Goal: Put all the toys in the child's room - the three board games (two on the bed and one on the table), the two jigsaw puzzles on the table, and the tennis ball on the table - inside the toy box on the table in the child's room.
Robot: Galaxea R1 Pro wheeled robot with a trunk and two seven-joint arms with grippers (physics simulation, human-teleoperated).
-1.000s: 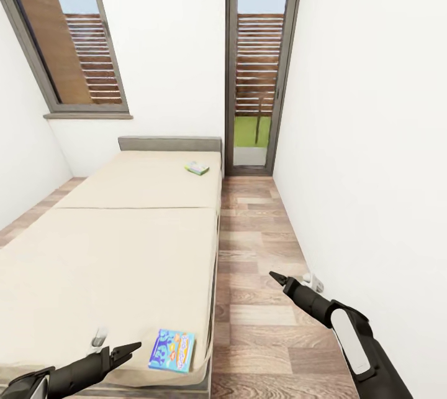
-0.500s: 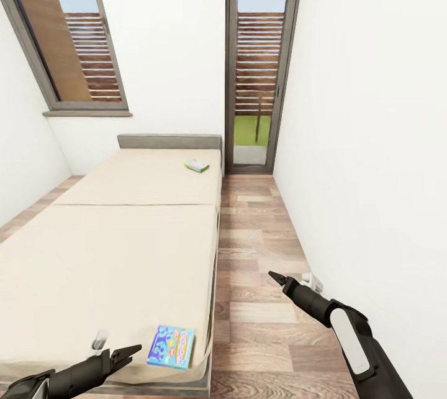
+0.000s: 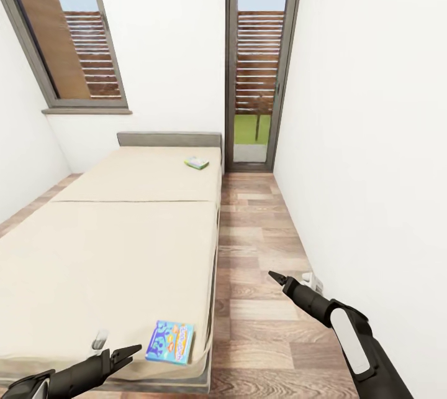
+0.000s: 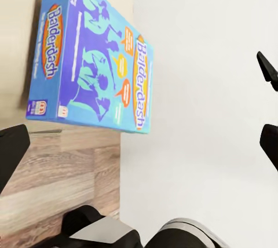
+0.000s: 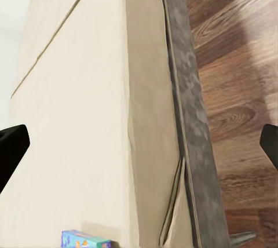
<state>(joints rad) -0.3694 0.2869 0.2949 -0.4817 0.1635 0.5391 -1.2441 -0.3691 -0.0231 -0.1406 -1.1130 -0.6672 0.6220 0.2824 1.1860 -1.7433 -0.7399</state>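
Cream fabric covers the wide flat mattress of the bed (image 3: 124, 231), which has a seam across its middle and a grey padded headboard (image 3: 169, 140) at its far end, below a white wall. A thin blue printed board game box (image 3: 170, 342) lies flat at the near right corner of the mattress, just beside the right edge; the left wrist view shows its lid (image 4: 92, 57) with orange lettering and purple figures. A second, pale green-edged board game box (image 3: 197, 163) lies near the far right corner of the mattress, close to the headboard. The black left gripper (image 3: 127, 352) hovers over the near edge of the bed, just beside the blue box and not touching it, with its two fingers wide apart and nothing between them. The black right gripper (image 3: 277, 278) hangs over the brown wooden plank floor (image 3: 261, 250) between the bed and the right wall; its fingers are apart. Beyond the floor stands a tall glass door (image 3: 256, 63) with a dark frame.
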